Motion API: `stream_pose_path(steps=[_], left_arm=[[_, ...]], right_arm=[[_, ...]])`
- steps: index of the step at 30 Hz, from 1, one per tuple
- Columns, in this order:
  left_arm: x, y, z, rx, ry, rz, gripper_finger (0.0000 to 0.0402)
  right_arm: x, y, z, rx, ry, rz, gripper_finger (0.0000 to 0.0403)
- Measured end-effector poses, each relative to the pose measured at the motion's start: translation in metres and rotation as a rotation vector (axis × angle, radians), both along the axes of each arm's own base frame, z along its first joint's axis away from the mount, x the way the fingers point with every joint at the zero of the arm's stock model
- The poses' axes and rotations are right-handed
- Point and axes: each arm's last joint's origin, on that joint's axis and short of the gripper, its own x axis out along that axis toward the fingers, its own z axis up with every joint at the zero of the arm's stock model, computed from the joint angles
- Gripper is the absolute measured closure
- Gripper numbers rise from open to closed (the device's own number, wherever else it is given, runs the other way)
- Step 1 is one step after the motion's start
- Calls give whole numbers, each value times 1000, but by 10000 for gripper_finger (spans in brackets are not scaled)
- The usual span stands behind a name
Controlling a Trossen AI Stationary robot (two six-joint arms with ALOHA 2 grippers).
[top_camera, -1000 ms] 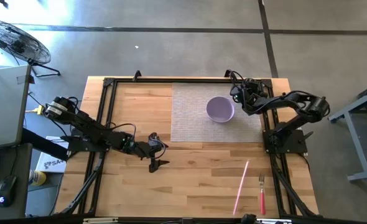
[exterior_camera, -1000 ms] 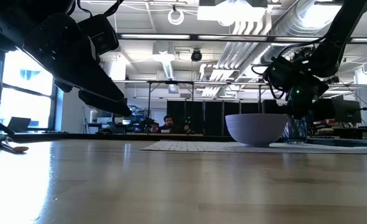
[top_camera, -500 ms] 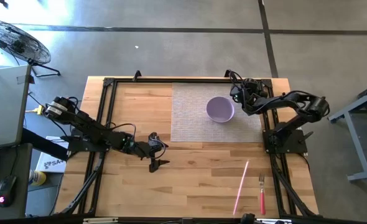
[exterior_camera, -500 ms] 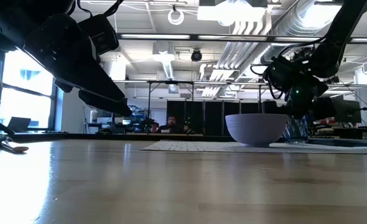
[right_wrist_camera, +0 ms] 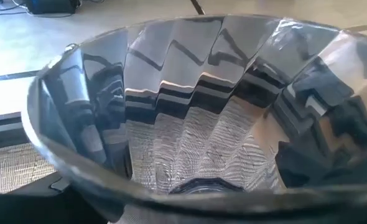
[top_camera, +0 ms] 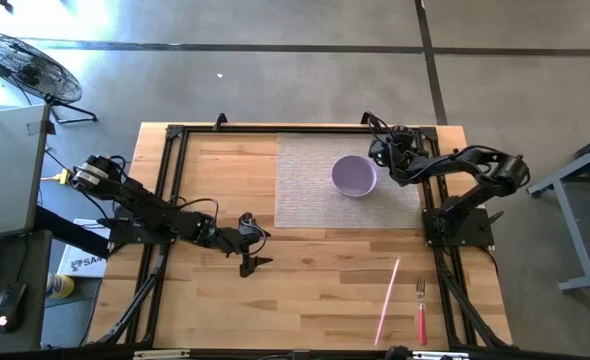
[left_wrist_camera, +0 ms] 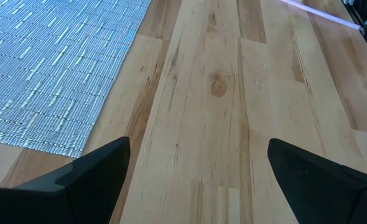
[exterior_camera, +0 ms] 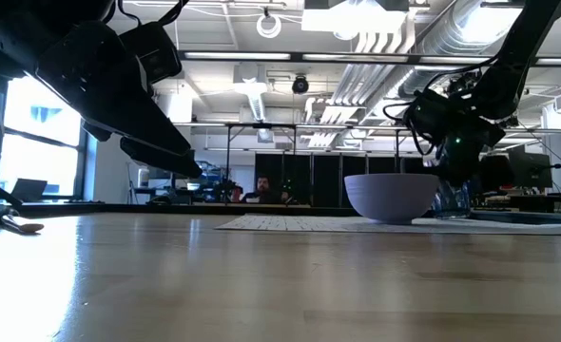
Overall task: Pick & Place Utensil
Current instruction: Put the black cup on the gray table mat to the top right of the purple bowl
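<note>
On the mat (top_camera: pixel 305 185), the right gripper (top_camera: pixel 387 152) is open at a clear glass (right_wrist_camera: pixel 171 124) just beside the purple bowl (top_camera: pixel 354 176). The left gripper (top_camera: pixel 252 242) hovers wide open over bare wood, well apart from the fork (top_camera: pixel 421 312).

High view: overhead, facing straight down. Low view: table height, facing level across; both share the bowl (top_camera: pixel 354 176) beside the right gripper (top_camera: pixel 383 152). 2 wrist views: close, facing forward.

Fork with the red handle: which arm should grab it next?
Probably the right. The red-handled fork lies by the right arm's base, though the right gripper is up at the clear ribbed glass. The open left gripper is free, but across the wooden table.
</note>
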Motion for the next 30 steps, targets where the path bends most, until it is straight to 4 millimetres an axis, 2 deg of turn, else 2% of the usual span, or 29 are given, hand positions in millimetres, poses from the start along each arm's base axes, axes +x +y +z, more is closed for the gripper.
stream_pose_path(steps=[6,21,26,30], left_arm=[[0,0,0,0,0,0,25],[0,0,0,0,0,1,25],[0,0,0,0,0,1,25],[0,0,0,0,0,1,25]], right_arm=[[1,1,0,31,-37,33,6],[-14,19,25,134,-47,83,19],[-8,14,19,68,35,76,20],[2,7,10,20,26,78,20]])
